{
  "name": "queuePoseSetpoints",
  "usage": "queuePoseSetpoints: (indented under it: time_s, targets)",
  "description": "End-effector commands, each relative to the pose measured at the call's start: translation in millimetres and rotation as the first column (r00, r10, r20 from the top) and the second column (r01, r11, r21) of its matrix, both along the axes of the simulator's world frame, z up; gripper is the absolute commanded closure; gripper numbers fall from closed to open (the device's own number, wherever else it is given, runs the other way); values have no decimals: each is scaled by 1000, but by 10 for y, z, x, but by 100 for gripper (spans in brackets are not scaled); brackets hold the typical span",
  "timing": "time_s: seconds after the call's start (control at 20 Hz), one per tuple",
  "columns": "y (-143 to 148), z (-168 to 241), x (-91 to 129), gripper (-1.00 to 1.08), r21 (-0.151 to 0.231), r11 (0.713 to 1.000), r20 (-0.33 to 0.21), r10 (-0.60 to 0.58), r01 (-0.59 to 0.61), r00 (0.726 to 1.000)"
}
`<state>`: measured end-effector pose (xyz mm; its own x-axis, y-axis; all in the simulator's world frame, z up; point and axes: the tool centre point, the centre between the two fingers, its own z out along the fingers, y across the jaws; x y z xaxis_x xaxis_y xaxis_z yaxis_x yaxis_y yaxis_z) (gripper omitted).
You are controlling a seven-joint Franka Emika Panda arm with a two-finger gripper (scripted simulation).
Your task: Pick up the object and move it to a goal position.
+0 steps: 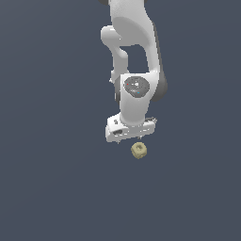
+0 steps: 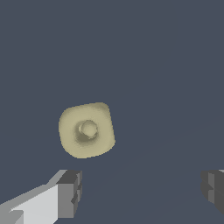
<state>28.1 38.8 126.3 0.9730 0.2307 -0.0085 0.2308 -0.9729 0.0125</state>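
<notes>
- Hovering just above the cube (image 1: 139,149), the gripper (image 1: 130,138) has its jaws spread wide, holding nothing.
- Cube sits outside the fingers (image 2: 70,192), off to one side, not between them.

A flat, unmarked slate-blue surface (image 1: 52,188) fills both views. A single pale yellow-beige rounded cube (image 1: 139,150), dimpled on its faces, appears to lie on it; the wrist view shows one round hollow on the cube's visible face.

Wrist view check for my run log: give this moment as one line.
phase: approach | gripper: open, holding nothing | cube: on surface, outside the finger gap | grasp: not yet
</notes>
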Motion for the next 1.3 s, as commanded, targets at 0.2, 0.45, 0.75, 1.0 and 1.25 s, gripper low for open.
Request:
queuePoseSetpoints:
  time_s: [0.2, 0.45, 0.75, 1.0, 1.25]
  targets:
    - [415, -283, 88, -92, 10, 989, 4, 145, -145, 989]
    - [538, -365, 106, -92, 14, 982, 5, 186, -186, 983]
    - [529, -425, 98, -92, 14, 983, 4, 182, -182, 983]
    - [536, -680, 92, -92, 14, 983, 5, 185, -185, 983]
    - [539, -858, 96, -92, 14, 982, 5, 187, -187, 982]
